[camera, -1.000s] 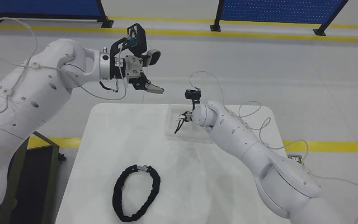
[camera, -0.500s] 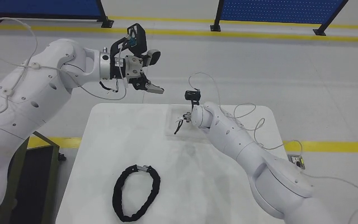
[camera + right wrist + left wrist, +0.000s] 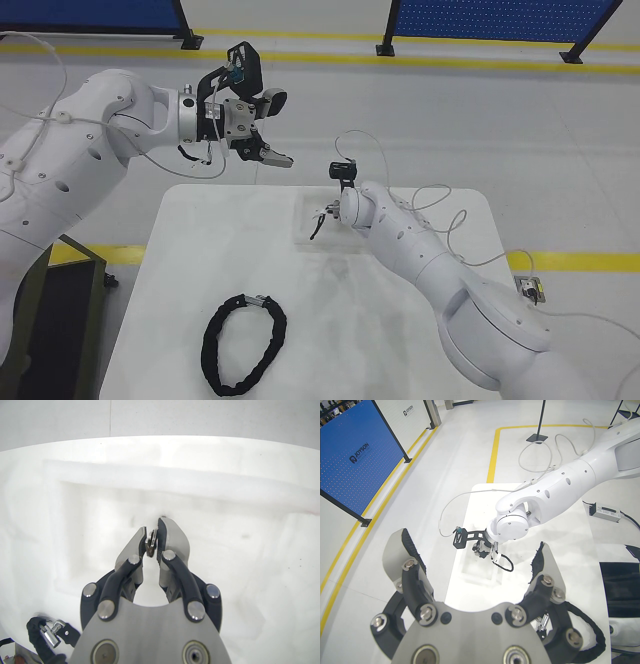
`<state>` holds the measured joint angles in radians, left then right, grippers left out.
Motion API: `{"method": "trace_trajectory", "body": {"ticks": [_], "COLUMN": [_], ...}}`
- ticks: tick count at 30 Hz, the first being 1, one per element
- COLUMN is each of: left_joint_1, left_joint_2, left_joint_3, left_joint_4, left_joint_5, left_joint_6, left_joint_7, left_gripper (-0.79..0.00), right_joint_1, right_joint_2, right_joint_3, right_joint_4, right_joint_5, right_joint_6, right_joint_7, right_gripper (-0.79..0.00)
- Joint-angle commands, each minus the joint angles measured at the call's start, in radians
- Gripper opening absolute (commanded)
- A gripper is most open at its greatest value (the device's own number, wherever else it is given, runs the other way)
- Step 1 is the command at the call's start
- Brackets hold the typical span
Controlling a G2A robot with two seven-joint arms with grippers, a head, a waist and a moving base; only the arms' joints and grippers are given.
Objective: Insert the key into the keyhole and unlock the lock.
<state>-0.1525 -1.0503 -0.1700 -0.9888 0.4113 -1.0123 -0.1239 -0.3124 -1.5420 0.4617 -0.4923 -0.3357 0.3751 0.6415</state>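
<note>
A small metal key (image 3: 150, 543) on a ring is pinched between the pads of my right gripper (image 3: 151, 531), which is shut on it well above the floor of a shallow white foam tray (image 3: 175, 482). In the top view this gripper (image 3: 337, 209) points down towards the tray (image 3: 303, 236) at the table's far middle. The black cable lock (image 3: 243, 343) lies coiled near the table's front left, its metal lock head (image 3: 51, 636) showing in the right wrist view. My left gripper (image 3: 268, 152) hangs open and empty beyond the table's far left edge, above the floor.
The white table (image 3: 200, 260) has bare surface between the tray and the lock. A dark stand (image 3: 55, 300) sits beside the table's left edge. A power adapter (image 3: 528, 286) lies on the floor to the right. Blue panels stand far behind.
My right arm has edged slightly left over the tray, its gripper staying at the same spot. The left arm and the lock have not moved.
</note>
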Motion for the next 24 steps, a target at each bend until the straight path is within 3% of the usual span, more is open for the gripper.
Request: {"method": "trace_trajectory", "body": {"ticks": [1, 13, 24], "left_joint_1": [0.000, 0.000, 0.000], "left_joint_2": [0.000, 0.000, 0.000], "left_joint_3": [0.000, 0.000, 0.000], "left_joint_4": [0.000, 0.000, 0.000], "left_joint_5": [-0.001, -0.001, -0.001], "left_joint_6": [0.000, 0.000, 0.000], "left_joint_7": [-0.001, -0.001, -0.001], "left_gripper": [0.000, 0.000, 0.000], "right_joint_1": [0.001, 0.025, 0.024], "right_joint_2": [-0.004, -0.018, -0.010], "right_joint_3": [0.003, 0.027, 0.011], "right_joint_4": [0.008, 0.018, -0.035], "right_joint_5": [-0.004, -0.055, -0.189], "right_joint_6": [0.000, 0.009, 0.069], "right_joint_7": [0.002, 0.011, 0.112], "right_gripper": [-0.785, -0.785, -0.785]}}
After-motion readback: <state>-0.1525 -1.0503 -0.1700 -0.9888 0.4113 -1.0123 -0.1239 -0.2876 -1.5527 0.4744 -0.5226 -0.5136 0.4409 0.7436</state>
